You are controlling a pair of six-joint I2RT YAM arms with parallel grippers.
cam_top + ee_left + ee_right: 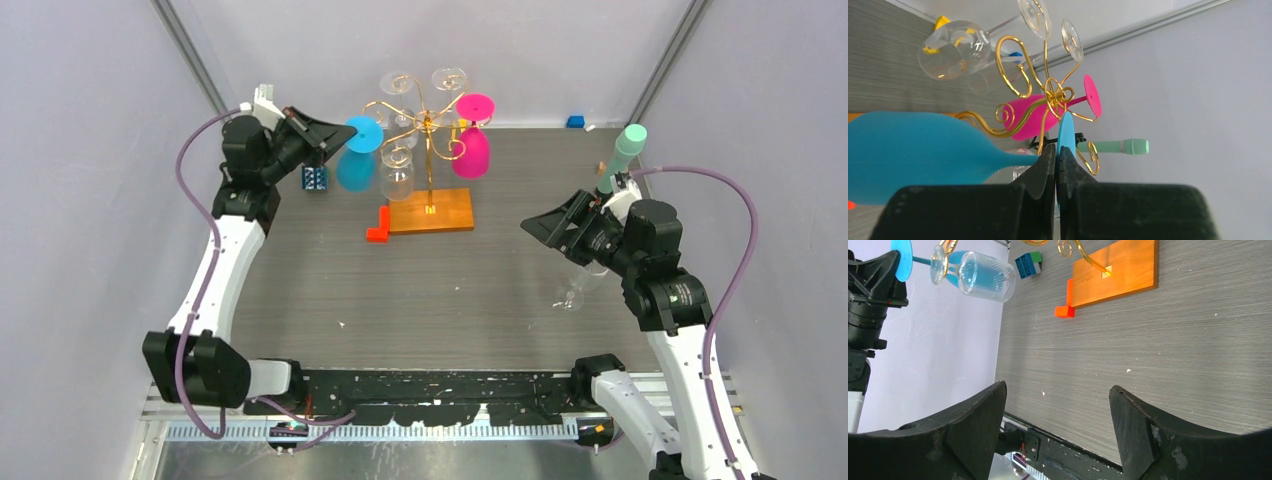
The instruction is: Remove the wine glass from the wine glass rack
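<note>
Wine glass (355, 170) clenched in left gripper (1057, 154) beside rack's (452, 212) edge; right gripper (1057, 389) released.

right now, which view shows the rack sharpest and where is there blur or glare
Top external: even soft light, rack small but sharp, clear glasses fade into the pale wall. Left wrist: rack wire crisp with glints, blue glass and left fingers close and soft. Right wrist: tipped sideways, table grain crisp, right fingers soft.

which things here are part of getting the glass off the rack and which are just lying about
Job: wine glass rack, blue wine glass, left end effector shut on its stem.
Lying about: red block, blue brick, mint-green cylinder.
</note>
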